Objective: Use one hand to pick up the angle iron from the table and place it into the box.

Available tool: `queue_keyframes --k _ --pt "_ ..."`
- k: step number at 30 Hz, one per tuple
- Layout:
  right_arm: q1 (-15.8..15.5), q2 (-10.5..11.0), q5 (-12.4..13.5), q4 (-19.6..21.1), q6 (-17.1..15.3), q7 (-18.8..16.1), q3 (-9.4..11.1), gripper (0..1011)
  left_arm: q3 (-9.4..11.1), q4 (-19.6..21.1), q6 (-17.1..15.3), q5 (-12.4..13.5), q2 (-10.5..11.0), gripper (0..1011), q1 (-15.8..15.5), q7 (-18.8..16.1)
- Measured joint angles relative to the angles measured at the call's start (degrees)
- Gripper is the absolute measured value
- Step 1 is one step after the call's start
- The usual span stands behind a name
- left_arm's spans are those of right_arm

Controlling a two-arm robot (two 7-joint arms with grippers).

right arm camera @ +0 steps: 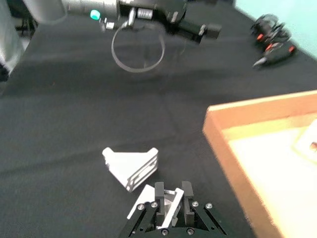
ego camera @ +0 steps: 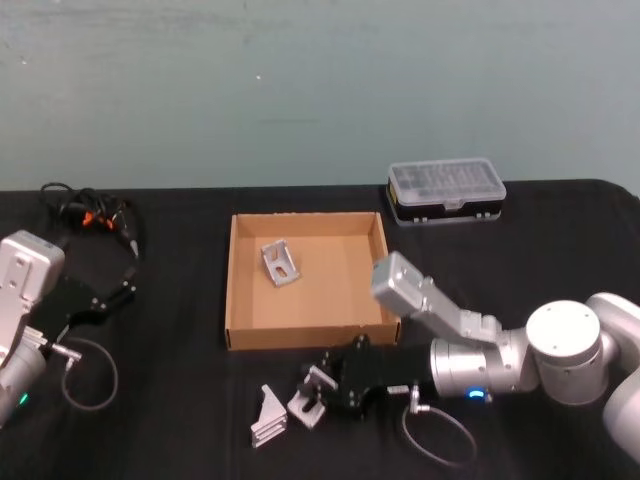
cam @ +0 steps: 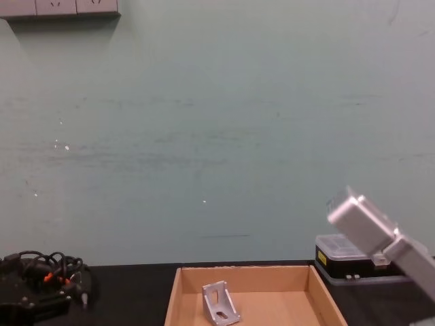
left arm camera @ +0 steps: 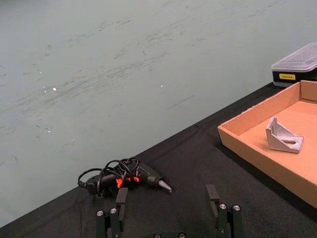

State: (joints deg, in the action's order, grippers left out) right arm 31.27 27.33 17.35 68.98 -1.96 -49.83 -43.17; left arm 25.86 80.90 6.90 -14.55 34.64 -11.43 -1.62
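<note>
Angle iron (ego camera: 307,407) pinched in right tool (ego camera: 320,388), down low on bench (ego camera: 180,420), just in front of box (ego camera: 305,338). Second iron (ego camera: 268,420) just beside it, loose. Third iron (ego camera: 280,262) lying in box. Left tool (left arm camera: 168,198) parked far left, fingers spread.

bare table (ego camera: 180,440) lies left of the spare angle iron (ego camera: 268,418); box (ego camera: 300,338) wall rises behind.
</note>
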Motion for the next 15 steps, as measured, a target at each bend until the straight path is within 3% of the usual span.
queue_keyframes --k 12,15 --pt "-1.20 1.64 4.41 7.72 -1.29 4.13 4.14 209 0.00 0.00 0.01 0.00 0.00 1000 -0.01 0.00" --pt "-0.94 1.03 4.78 8.59 -3.01 8.24 5.67 208 0.00 0.00 0.00 0.00 0.00 1000 0.00 0.00"
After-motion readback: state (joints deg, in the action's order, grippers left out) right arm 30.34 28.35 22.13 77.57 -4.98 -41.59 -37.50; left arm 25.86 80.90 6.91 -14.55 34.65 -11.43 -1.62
